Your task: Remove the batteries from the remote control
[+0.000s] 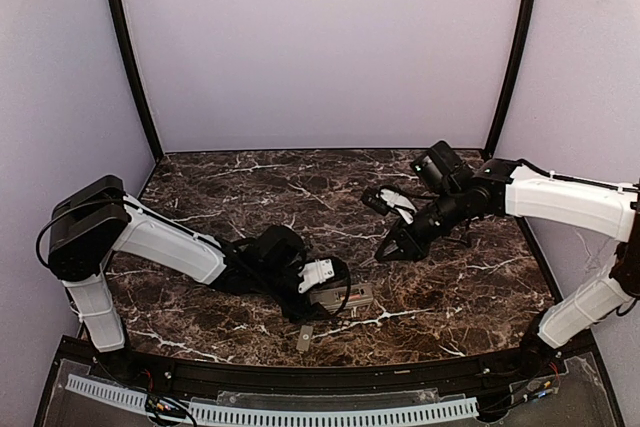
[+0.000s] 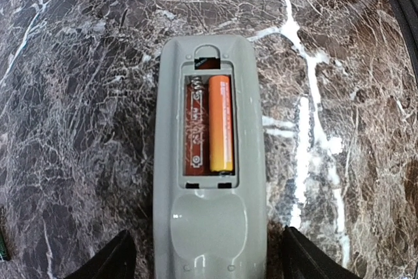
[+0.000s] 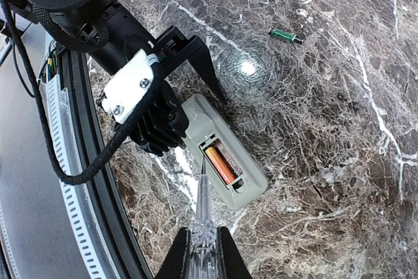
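Grey remote control (image 2: 210,217) straddled by parted left end effector (image 2: 208,256); right end effector (image 3: 204,240) aloft, clenched on pick (image 3: 202,194).

Pale lilac walls (image 1: 320,47); black corner poles (image 1: 130,57); dark white-veined marble tabletop (image 1: 300,182), small light glare (image 3: 247,67).

The top external camera looks down from above and behind the arm bases, taking in the whole table (image 1: 300,177). The left wrist camera faces almost straight down, very near the remote control (image 2: 210,161), with the left gripper (image 2: 209,262) at its bottom edge. The right wrist camera looks down from higher, past the right gripper (image 3: 202,253) and its clear pick (image 3: 202,207), sharing that remote with both others, though the top view shows it small and seemingly half-hidden.
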Robot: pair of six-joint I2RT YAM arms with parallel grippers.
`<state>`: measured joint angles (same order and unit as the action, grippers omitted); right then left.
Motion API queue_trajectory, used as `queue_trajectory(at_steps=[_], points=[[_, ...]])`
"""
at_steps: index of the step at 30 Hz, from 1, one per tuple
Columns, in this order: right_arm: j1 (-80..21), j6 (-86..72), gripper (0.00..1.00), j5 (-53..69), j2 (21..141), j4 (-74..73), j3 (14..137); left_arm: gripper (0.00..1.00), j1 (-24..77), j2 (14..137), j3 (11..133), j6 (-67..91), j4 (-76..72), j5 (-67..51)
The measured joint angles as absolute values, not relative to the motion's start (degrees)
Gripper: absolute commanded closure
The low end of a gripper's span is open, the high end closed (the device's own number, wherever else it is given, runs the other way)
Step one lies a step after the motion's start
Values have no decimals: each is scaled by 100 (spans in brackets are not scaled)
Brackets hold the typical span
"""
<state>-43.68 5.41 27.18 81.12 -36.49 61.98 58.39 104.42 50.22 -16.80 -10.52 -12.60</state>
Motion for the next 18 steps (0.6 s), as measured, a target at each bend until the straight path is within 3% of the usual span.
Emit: queue_trajectory(at_steps=[6, 10, 18], points=[[-4370, 753, 100, 2733, 8228, -3732, 6187, 52, 5839, 10506, 5022, -1841, -1221, -1267], [-4370, 980, 100, 2779, 8427, -3778, 6195, 61, 5839, 10532, 5022, -2043, -1284, -1282], [-4370, 1490, 100, 3055, 8973, -3992, 6438, 61, 5839, 10495, 4971, -2633, -1363, -1262]])
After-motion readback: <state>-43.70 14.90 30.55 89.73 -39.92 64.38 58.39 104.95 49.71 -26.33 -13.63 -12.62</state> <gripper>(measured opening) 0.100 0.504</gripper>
